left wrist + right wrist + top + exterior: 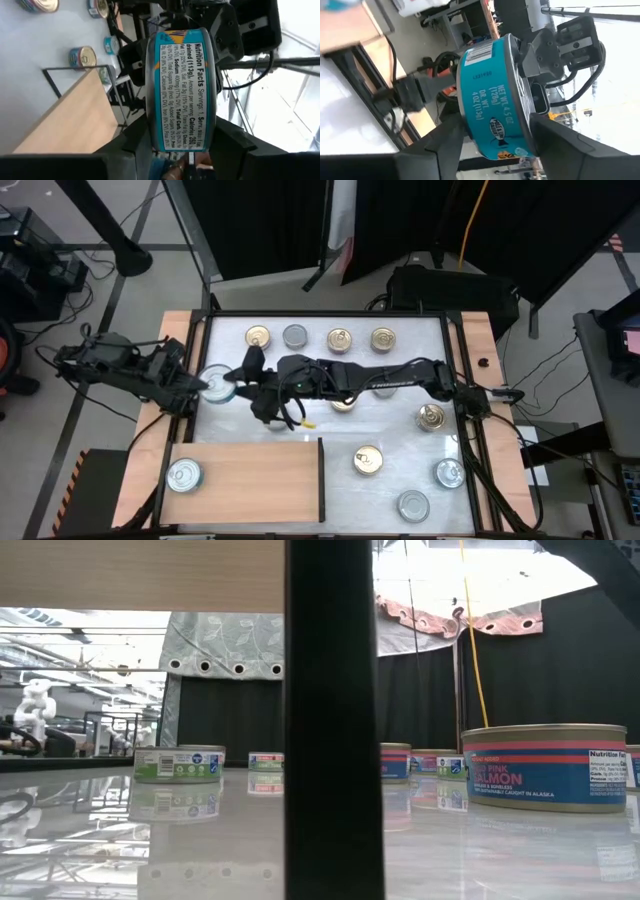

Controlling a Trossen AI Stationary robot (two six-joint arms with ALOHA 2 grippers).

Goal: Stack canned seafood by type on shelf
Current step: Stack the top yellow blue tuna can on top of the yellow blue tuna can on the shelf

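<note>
The left tool (205,387) reaches in from the worktop's (400,430) 9 o'clock edge, its fingers (135,150) pressed against both flat faces of a teal tin (182,85). The tin is held flat, lid up, clear of the surface, with its label band facing the wrist camera. That is probably so the lid and base give the pads two flat faces to grip.

At 7 o'clock lies the shelf (260,475), a light wooden board. One silver-lidded tin (183,475) sits at its 9 o'clock end, likely the start of a stack.

Next, the right tool (243,383), stretched across from the 3 o'clock side, meets the same teal tin from the opposite direction. This looks like a hand-over in mid-air (the shelf lies nearer the left arm). Whether the right tool grips the tin or has let go, I cannot tell.

Along 12 o'clock stands a row of four tins (340,338), three gold-lidded and one silver. Four more loose tins (431,417) are scattered between 3 and 5 o'clock, awaiting sorting.
</note>
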